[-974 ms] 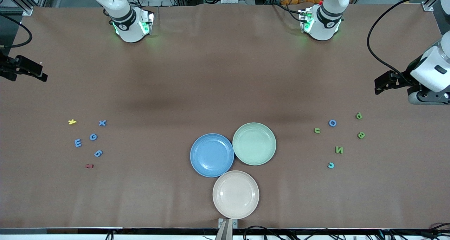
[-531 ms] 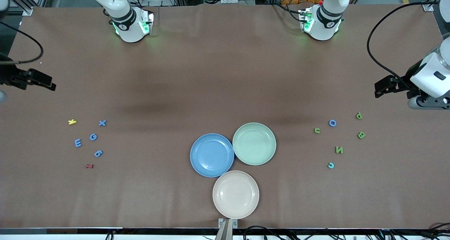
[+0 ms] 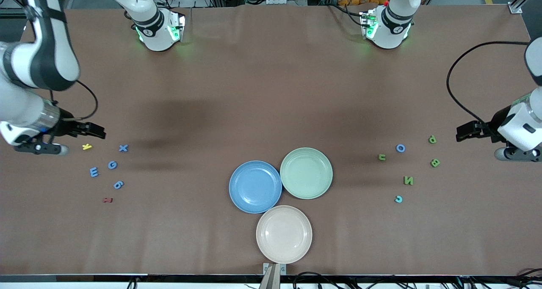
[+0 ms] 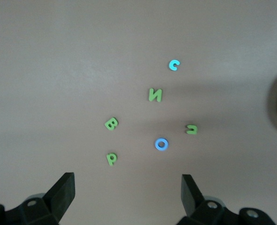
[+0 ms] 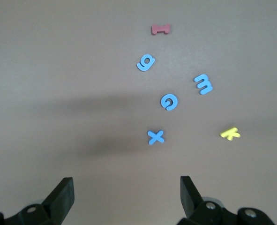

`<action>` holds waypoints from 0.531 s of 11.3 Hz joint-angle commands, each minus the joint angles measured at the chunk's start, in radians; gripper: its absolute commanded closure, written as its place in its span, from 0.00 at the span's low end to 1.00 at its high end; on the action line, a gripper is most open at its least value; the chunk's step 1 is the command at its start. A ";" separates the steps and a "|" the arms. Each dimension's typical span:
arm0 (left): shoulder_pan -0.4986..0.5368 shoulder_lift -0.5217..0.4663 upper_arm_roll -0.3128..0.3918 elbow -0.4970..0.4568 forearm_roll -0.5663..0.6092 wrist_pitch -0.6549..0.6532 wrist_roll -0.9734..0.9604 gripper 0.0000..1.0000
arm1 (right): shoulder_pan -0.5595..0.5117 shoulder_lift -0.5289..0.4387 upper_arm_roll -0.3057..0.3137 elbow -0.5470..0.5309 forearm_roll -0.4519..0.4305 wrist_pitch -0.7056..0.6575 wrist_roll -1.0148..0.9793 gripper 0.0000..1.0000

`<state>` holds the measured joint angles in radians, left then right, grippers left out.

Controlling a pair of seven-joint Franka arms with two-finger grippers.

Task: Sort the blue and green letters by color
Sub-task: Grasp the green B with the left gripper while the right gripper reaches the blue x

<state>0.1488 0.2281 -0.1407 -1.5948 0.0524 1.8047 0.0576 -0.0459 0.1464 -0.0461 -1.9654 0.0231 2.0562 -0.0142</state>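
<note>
Blue letters X [image 3: 123, 148], G [image 3: 112, 165], E [image 3: 94, 172] and a 6-like piece [image 3: 118, 185] lie toward the right arm's end of the table. My right gripper [image 3: 95, 131] hovers open and empty beside the X [image 5: 155, 137]. Green letters P [image 3: 432, 139], B [image 3: 435, 163], N [image 3: 408, 180] and U [image 3: 382, 157] lie toward the left arm's end, with a blue O [image 3: 400, 148] among them. My left gripper [image 3: 465, 132] hangs open and empty beside the P [image 4: 111, 158].
A blue plate [image 3: 255, 187], a green plate [image 3: 306, 173] and a beige plate [image 3: 284, 234] cluster mid-table, the beige one nearest the front camera. A yellow K [image 3: 87, 146] and a dark red letter [image 3: 108, 200] lie by the blue group. A teal C [image 3: 398, 199] lies by the green group.
The right arm has swung in from its end of the table and the left has come lower, bringing each gripper close to its letter group. No letter or plate has moved.
</note>
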 commanded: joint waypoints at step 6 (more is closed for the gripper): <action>0.130 0.150 0.000 -0.329 -0.011 0.592 0.269 0.00 | -0.021 0.250 -0.001 -0.093 -0.009 0.343 -0.021 0.00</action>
<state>0.2698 0.3037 -0.1375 -1.9004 0.0524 2.2853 0.2730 -0.0496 0.3130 -0.0514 -2.0640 0.0231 2.3253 -0.0154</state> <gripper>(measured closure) 0.000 0.000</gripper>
